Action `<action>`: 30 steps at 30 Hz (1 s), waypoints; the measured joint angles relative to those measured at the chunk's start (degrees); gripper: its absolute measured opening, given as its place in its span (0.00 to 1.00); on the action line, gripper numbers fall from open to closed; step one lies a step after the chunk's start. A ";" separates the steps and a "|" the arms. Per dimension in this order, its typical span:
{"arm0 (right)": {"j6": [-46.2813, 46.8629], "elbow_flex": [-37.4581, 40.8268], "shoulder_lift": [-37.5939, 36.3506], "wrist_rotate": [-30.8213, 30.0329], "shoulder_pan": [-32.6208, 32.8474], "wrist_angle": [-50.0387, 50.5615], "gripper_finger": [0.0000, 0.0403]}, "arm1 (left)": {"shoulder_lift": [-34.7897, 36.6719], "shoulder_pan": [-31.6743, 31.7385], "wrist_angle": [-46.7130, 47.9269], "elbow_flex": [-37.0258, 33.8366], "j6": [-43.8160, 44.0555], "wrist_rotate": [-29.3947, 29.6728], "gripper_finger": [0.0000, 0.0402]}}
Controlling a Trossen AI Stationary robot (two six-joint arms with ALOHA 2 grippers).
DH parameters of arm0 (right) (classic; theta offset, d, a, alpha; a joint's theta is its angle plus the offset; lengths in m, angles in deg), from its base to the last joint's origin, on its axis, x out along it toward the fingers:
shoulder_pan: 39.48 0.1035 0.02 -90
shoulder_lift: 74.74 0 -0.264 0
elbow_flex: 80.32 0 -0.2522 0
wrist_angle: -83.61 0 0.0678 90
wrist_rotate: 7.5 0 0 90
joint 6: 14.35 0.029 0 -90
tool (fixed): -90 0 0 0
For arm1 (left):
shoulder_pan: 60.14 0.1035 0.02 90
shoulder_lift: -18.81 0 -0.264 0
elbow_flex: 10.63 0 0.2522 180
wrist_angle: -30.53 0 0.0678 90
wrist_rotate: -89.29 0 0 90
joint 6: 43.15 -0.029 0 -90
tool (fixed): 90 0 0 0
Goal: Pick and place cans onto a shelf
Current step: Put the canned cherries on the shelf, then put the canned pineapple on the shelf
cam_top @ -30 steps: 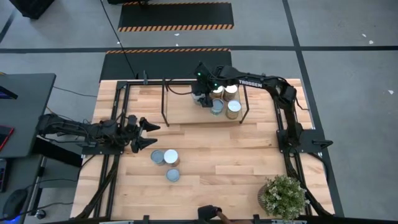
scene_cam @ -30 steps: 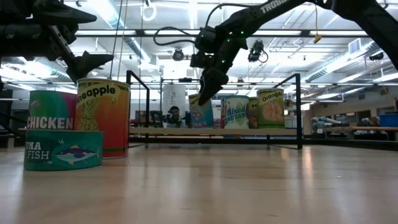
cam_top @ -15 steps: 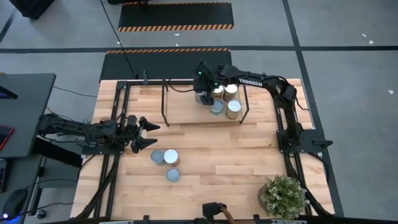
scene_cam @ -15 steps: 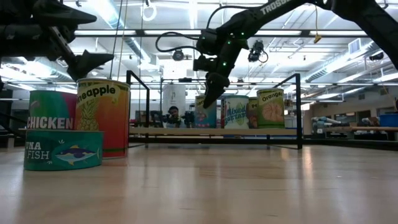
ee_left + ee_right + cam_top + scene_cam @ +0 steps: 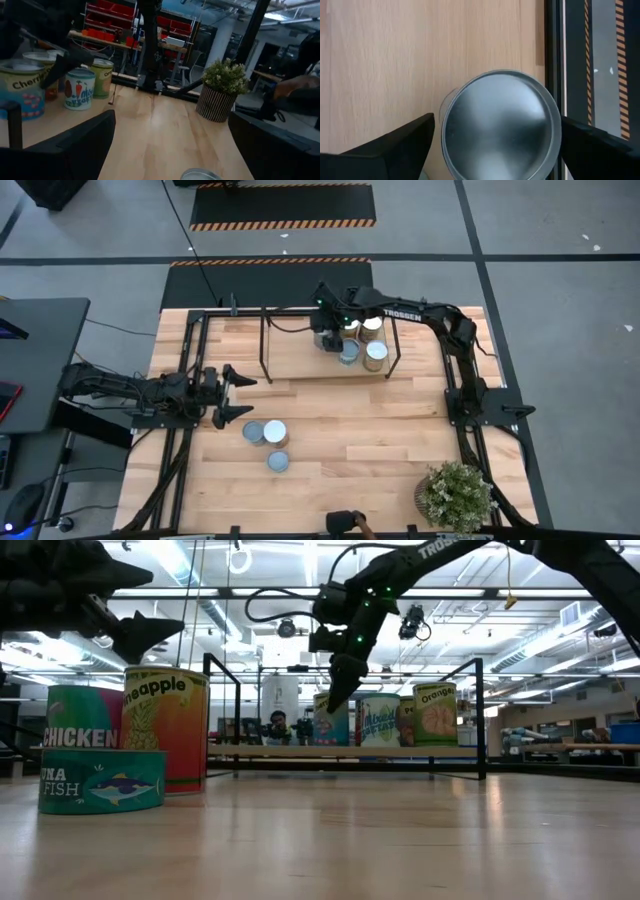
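Four cans are standing on the shelf (image 5: 300, 360), clustered near its right end: one (image 5: 372, 325) and another (image 5: 350, 330) toward the back, one (image 5: 376, 355) and a smaller one (image 5: 349, 352) in front of them. A further can (image 5: 501, 125) is filling the right wrist view, its silver lid sitting upright on the light board beside the black frame rail, between the right gripper's (image 5: 495, 150) two dark fingers, which are standing spread wide to either side without touching it. In the high view the right gripper (image 5: 330, 335) is hanging over the left side of that cluster; in the low view it is pointing down above the cans on the shelf.

Three more cans are sitting on the tabletop (image 5: 380, 440) in front of the shelf: two touching side by side (image 5: 254, 432) (image 5: 275, 433) and a third (image 5: 278, 462) just in front of them. In the low view these are showing as the pineapple can (image 5: 165, 730), the chicken can (image 5: 82, 718) and the flat tuna can (image 5: 102, 780).

The left gripper (image 5: 232, 393) is waiting just beside these three, on their left, with its jaws spread open and nothing between them. A potted plant (image 5: 457, 493) is standing at the table's front right corner.
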 joint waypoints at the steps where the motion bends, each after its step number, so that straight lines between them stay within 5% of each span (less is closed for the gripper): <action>1: 0.12 -0.34 0.00 -0.56 0.11 0.65 0.99 | 0.00 0.00 0.02 0.00 -1.00 0.02 0.98; 10: 4.92 -6.53 -0.21 -2.73 2.42 4.20 0.99 | 0.00 0.00 0.02 0.00 -9.79 4.37 0.98; 20: 9.17 -7.27 -0.20 -3.65 12.57 -0.29 0.99 | 0.00 0.13 -1.32 0.00 -18.54 9.59 0.98; 30: 19.02 -6.03 0.00 -2.87 21.98 -4.30 0.99 | 0.00 0.11 -1.56 2.01 -22.08 7.67 0.98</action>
